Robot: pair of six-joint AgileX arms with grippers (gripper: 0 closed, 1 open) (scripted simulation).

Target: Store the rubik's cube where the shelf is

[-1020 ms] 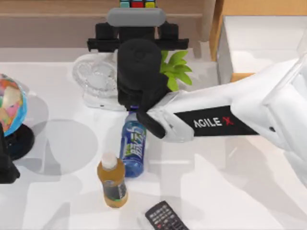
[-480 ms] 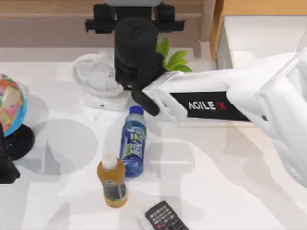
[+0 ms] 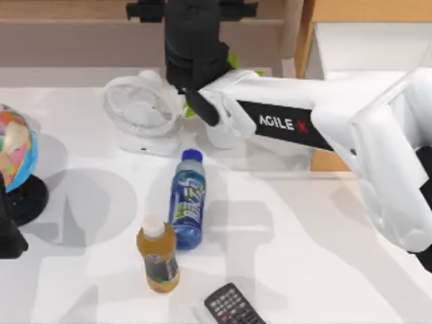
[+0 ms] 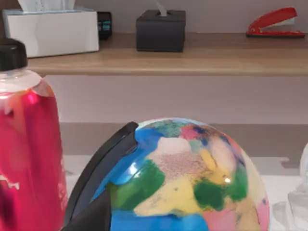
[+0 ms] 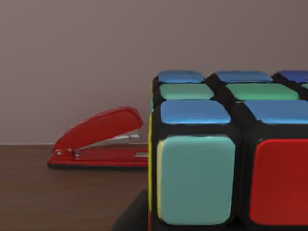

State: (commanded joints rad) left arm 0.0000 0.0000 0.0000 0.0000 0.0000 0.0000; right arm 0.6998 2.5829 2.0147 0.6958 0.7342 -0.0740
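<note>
The rubik's cube (image 5: 226,163) sits close up in the right wrist view, showing teal, red, blue and green squares with black edges. It is over the dark wooden surface of the shelf (image 5: 57,192), and one dark finger (image 5: 136,212) shows at its lower side. From above, my right gripper (image 3: 192,7) reaches over the light-brown shelf (image 3: 67,12) at the back centre, shut on the cube. My left arm (image 3: 8,236) is parked at the table's left edge.
A red stapler (image 5: 96,139) lies on the shelf beside the cube. A tissue box (image 4: 53,31) and a black box (image 4: 160,31) also stand on the shelf. On the table are a fan (image 3: 142,111), two bottles (image 3: 187,199), a remote (image 3: 233,307) and a globe (image 3: 13,145). The drawer (image 3: 364,54) is at the back right.
My right arm has carried the cube toward the back, over the shelf. Cube and fingertips have passed beyond the top view's upper edge.
</note>
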